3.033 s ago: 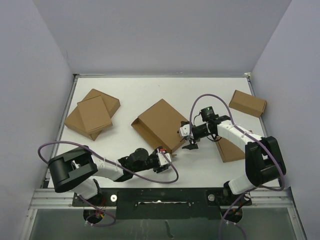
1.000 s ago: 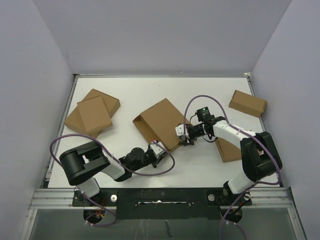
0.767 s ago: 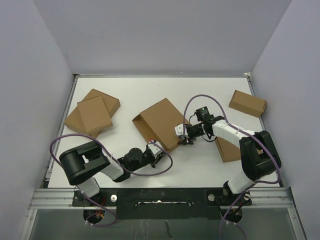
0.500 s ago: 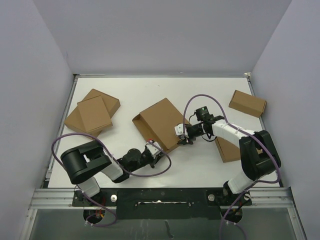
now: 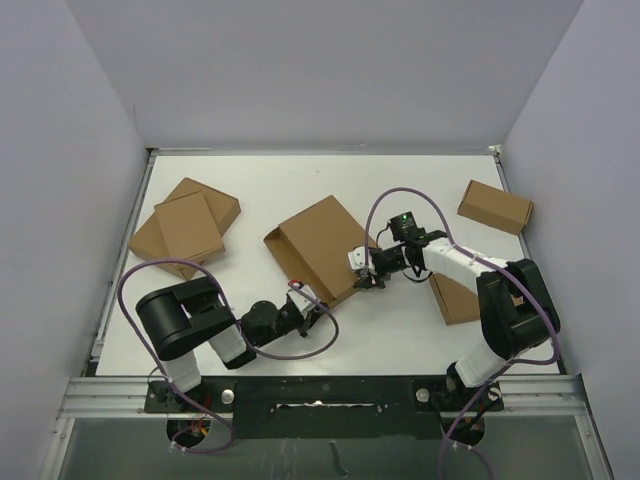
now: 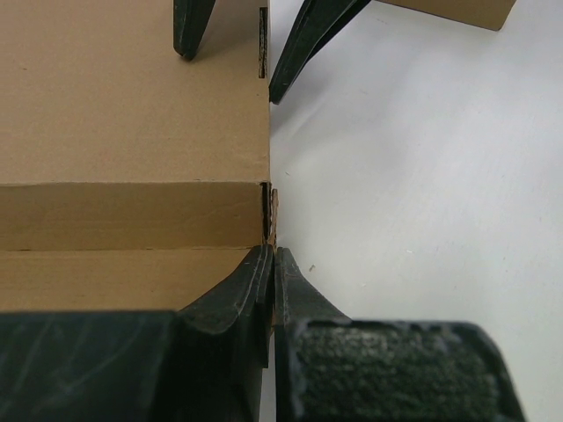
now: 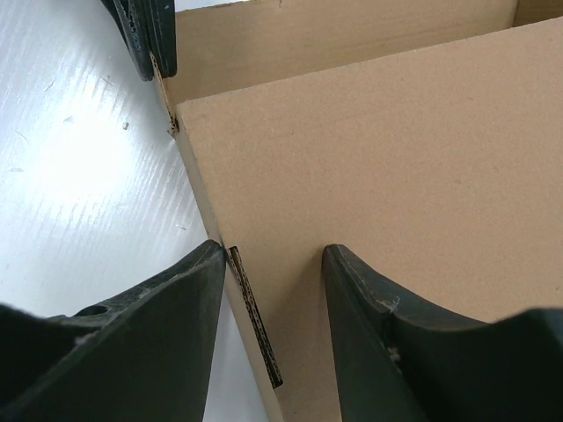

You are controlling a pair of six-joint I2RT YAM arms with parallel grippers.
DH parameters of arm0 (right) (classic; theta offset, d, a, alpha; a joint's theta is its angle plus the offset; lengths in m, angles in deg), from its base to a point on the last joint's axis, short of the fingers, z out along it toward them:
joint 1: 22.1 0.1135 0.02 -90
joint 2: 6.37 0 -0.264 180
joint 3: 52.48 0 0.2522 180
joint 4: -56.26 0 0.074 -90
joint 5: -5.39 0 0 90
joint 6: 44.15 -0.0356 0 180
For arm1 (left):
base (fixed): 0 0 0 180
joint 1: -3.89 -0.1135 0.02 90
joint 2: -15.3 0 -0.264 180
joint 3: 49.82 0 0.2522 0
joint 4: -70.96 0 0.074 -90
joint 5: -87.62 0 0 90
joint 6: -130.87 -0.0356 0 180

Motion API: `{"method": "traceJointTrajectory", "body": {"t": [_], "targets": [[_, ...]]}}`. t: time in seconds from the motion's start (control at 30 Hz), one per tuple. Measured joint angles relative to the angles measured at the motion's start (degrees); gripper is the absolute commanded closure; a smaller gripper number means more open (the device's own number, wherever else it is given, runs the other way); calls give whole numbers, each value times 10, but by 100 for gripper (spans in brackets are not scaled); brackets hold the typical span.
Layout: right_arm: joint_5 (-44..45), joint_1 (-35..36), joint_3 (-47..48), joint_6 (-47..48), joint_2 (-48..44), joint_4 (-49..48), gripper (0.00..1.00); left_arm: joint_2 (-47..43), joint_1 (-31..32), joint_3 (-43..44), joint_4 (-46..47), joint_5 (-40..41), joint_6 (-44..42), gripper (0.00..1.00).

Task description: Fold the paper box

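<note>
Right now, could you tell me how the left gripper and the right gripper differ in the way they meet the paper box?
The left gripper is shut, while the right gripper is open. The left gripper's fingertips come together at the near corner of the paper box. The right gripper's jaws straddle the box's edge farther along, with one finger over cardboard and the other over the table. Both are at the same edge of the box.
</note>
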State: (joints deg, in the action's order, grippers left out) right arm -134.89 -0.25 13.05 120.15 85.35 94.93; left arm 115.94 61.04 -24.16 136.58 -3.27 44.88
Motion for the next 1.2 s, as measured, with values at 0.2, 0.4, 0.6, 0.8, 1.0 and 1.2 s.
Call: {"method": "traceJointTrajectory", "body": {"t": [0.2, 0.4, 0.6, 0.8, 1.0, 1.2], "targets": [[0, 1, 2, 0, 3, 0, 54, 6, 0, -5, 15, 9, 3, 100], [1, 4, 6, -2, 7, -1, 54, 6, 0, -8, 19, 19, 4, 100], [0, 4, 7, -4, 8, -4, 55, 6, 0, -10, 21, 23, 4, 100], [3, 7, 9, -5, 9, -5, 55, 6, 0, -14, 23, 26, 5, 100], [2, 8, 10, -7, 11, -5, 54, 5, 0, -19, 27, 31, 9, 100], [2, 8, 11, -7, 13, -6, 55, 5, 0, -21, 28, 35, 9, 100]]}}
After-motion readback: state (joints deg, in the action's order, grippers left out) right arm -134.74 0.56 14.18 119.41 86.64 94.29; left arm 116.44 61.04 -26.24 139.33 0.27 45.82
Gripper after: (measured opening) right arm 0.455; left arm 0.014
